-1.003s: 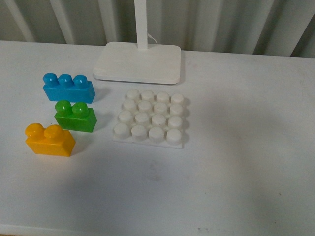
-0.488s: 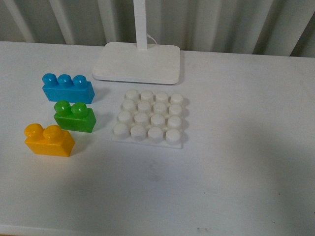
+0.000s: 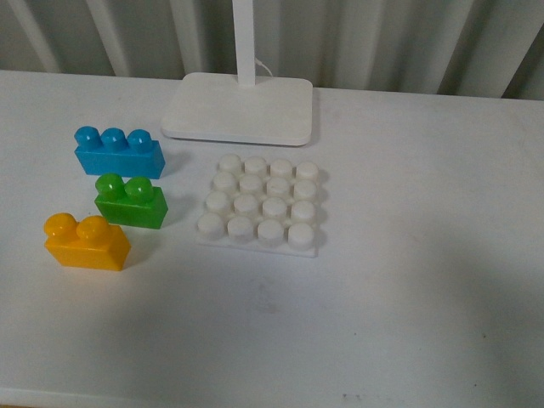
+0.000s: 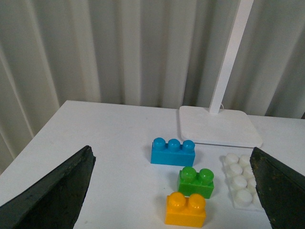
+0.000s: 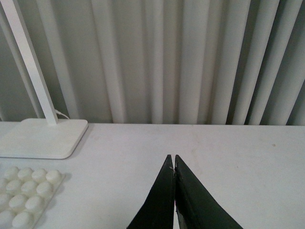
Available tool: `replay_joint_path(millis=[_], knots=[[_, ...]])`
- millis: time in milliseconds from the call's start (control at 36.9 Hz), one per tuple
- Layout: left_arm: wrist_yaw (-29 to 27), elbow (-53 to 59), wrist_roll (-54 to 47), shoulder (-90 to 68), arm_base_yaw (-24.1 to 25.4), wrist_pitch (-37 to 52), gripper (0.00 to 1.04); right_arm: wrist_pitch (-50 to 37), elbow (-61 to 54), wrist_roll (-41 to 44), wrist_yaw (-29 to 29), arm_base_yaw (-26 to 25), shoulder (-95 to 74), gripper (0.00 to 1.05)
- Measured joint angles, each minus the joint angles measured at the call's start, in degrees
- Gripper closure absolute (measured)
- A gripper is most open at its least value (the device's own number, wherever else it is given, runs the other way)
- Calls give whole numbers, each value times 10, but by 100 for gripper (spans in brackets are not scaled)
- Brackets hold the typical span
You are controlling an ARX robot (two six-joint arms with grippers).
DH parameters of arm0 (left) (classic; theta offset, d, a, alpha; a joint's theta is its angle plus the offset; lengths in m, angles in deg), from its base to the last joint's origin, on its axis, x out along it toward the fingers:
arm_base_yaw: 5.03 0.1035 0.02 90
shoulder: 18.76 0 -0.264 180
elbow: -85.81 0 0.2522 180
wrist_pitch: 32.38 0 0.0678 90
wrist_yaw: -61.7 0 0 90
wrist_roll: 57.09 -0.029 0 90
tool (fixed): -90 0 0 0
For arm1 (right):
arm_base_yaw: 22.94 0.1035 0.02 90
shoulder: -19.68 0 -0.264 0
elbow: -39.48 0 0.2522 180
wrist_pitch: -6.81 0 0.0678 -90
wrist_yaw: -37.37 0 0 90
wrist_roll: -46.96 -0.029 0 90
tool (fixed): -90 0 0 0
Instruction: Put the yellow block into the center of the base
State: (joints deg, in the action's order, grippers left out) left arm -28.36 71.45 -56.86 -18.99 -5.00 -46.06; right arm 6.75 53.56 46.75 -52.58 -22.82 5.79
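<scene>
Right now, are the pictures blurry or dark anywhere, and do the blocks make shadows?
Front view: soft even light, the yellow block and the base throw only faint shadows. Left wrist view: blue brick clear, the near fingers dark and fuzzy. Right wrist view: bright, no glare.

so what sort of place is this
Probably a lab or test bench, not a home: a plain white table backed by a grey curtain, with a yellow block, green brick and blue brick laid out neatly beside a studded white base, and a white stand behind.
</scene>
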Motion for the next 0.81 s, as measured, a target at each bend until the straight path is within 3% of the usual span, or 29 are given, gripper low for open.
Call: replay_joint_path(millis=[325,461,813], knots=[[0,0,0,0,0,0,6,36,0,0,0,0,39,104],[0,0,0,0,0,0,6,134,0,0,-1,0,122,104],[0,0,0,0,0,0,6,137,0,0,0,0,136,104]])
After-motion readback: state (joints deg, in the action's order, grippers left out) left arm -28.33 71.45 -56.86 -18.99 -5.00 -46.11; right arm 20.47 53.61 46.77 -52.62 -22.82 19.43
